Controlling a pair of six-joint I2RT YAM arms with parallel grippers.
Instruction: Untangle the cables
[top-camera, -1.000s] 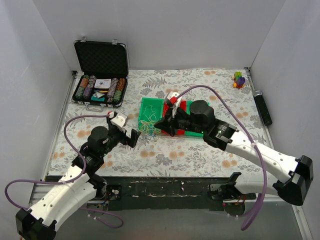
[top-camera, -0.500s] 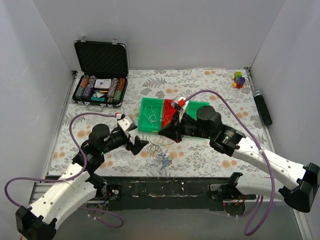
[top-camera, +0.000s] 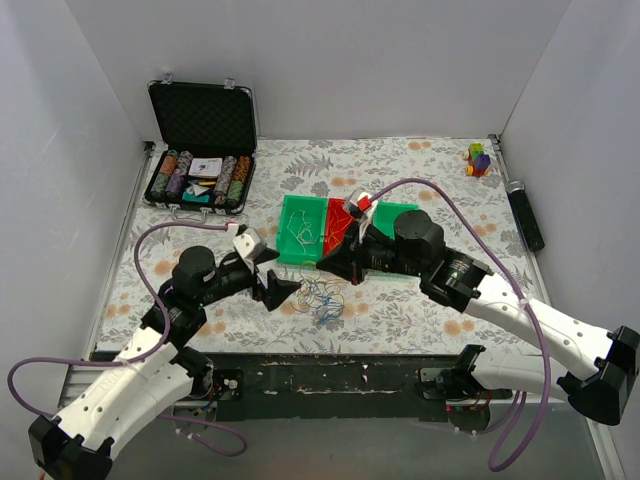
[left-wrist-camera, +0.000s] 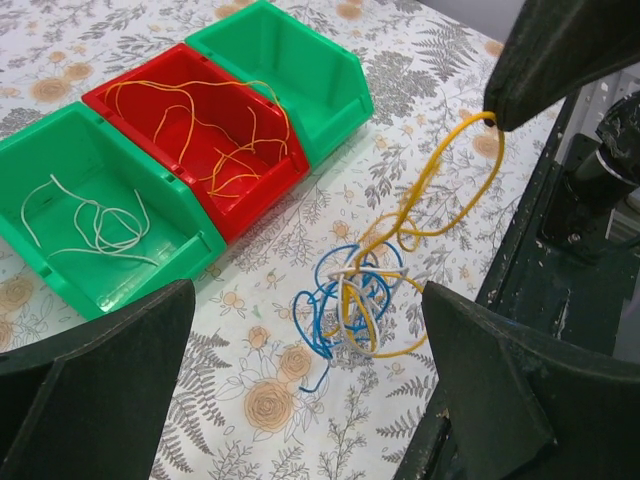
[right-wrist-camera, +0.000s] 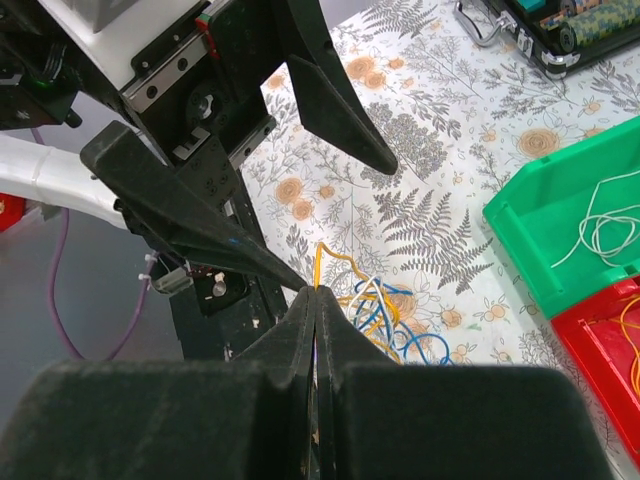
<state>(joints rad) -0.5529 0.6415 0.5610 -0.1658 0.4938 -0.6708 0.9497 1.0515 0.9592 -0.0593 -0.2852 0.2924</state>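
Observation:
A tangle of blue, white and yellow cables (top-camera: 322, 297) hangs from my right gripper above the flowered table in front of the bins. It also shows in the left wrist view (left-wrist-camera: 355, 300) and the right wrist view (right-wrist-camera: 385, 310). My right gripper (top-camera: 326, 269) is shut on a yellow cable (left-wrist-camera: 440, 185) of the tangle (right-wrist-camera: 316, 292) and holds that loop lifted above the rest. My left gripper (top-camera: 281, 288) is open and empty, just left of the tangle, its fingers (left-wrist-camera: 110, 380) pointing sideways toward it.
Three bins stand behind the tangle: a green bin (top-camera: 296, 212) with white cables, a red bin (top-camera: 340, 222) with yellow cables, and a green bin (left-wrist-camera: 290, 70) partly hidden under my right arm. An open chip case (top-camera: 200, 150) is back left. Small toys (top-camera: 478, 158) and a black object (top-camera: 525, 215) are right.
My right gripper has pulled the tangle from the bins' edge toward the near edge and holds one yellow cable lifted. My left gripper has moved right, closer to the tangle.

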